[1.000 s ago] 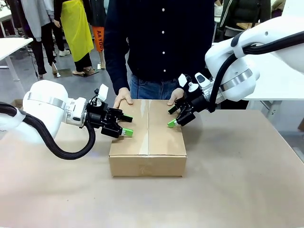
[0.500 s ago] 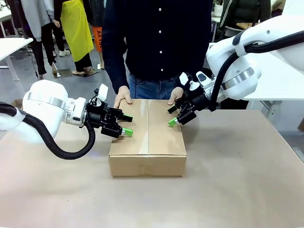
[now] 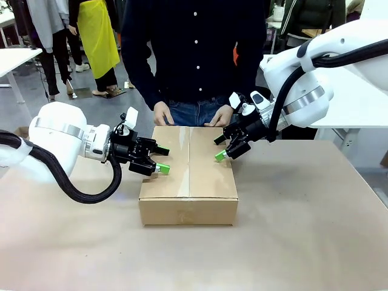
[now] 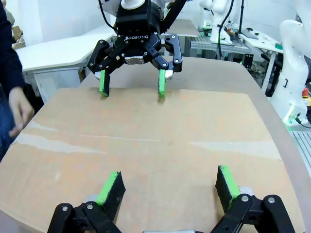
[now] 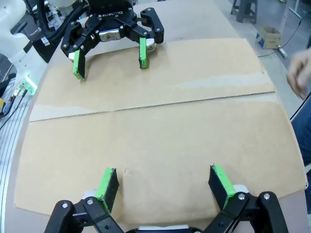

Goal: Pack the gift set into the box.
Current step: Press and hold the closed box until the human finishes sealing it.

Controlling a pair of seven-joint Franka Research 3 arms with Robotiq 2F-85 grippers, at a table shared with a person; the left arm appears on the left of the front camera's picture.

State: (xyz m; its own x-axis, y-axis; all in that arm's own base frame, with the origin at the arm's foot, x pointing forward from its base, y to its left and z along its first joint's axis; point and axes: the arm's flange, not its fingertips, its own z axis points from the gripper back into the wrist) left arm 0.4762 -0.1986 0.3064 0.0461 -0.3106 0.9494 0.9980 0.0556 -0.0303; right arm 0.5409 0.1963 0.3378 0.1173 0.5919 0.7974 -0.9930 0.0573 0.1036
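Note:
The box (image 3: 188, 171) is a brown cardboard carton in the middle of the table, its top flaps lying shut with a seam down the middle. The gift set is hidden. My left gripper (image 3: 161, 159) is open over the box's left edge. My right gripper (image 3: 218, 149) is open over its right far corner. Neither holds anything. The left wrist view looks across the box top (image 4: 146, 141) from my left gripper (image 4: 170, 187) to the right gripper (image 4: 131, 90). The right wrist view shows the box top (image 5: 160, 116) between my right gripper (image 5: 163, 187) and the left gripper (image 5: 109, 60).
A person in a dark shirt stands at the far side, both hands (image 3: 163, 114) raised just off the box near the waist. One hand (image 4: 17, 109) shows at the left wrist view's edge. Bare tan table (image 3: 303, 230) surrounds the box.
The person's hands have lifted off the box's far edge and drawn back toward the body. Neither gripper has moved.

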